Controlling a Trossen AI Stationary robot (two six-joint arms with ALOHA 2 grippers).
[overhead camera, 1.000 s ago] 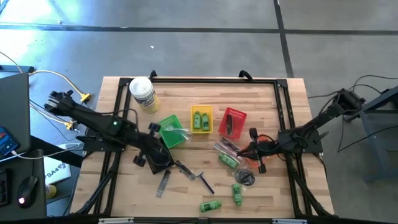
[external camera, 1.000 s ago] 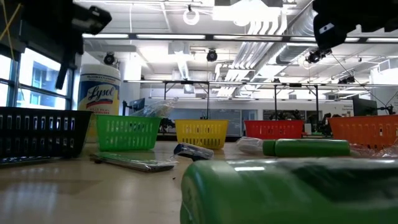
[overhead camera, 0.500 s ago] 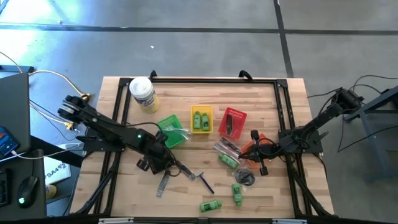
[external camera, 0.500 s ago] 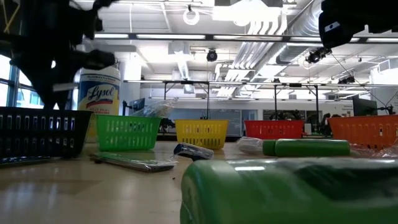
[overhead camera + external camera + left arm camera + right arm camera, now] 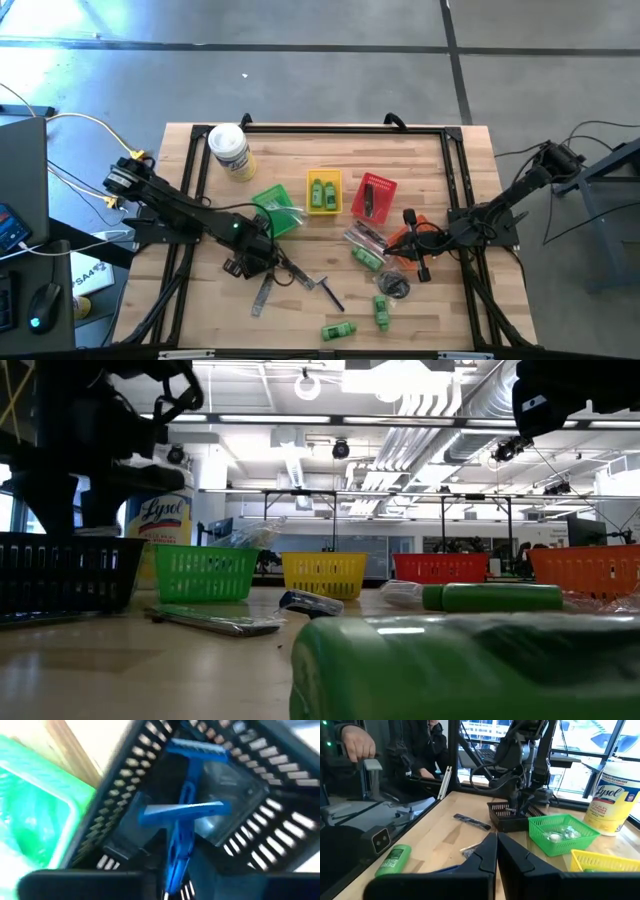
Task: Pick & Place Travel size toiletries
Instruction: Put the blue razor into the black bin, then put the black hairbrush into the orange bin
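My left gripper (image 5: 255,262) points down into the black basket (image 5: 60,570), opening around a blue razor (image 5: 181,812). A second blue razor (image 5: 192,750) lies on the basket's floor. More toiletries lie loose on the table: green mini bottles (image 5: 338,329) (image 5: 381,310) (image 5: 366,257), a grey comb (image 5: 263,293) and a dark razor (image 5: 328,292). My right gripper (image 5: 496,851) hangs shut, with nothing in it, over the orange basket (image 5: 412,246) at the right. My left gripper has the blue razor's handle (image 5: 172,865) between its two fingers, near the handle's free end. The fingers come from above and point down. The razor hangs head down inside the black basket, above the razor on the floor; whether its head rests there, I cannot tell.
The green basket (image 5: 277,210), yellow basket (image 5: 322,192) and red basket (image 5: 372,196) stand in a row at mid table. A white canister (image 5: 230,150) stands at the far left. A person's hand (image 5: 357,742) shows beyond the table.
My left gripper has sunk from above the black basket down into it, tipping to point straight down, with the blue razor. My right gripper has kept still.
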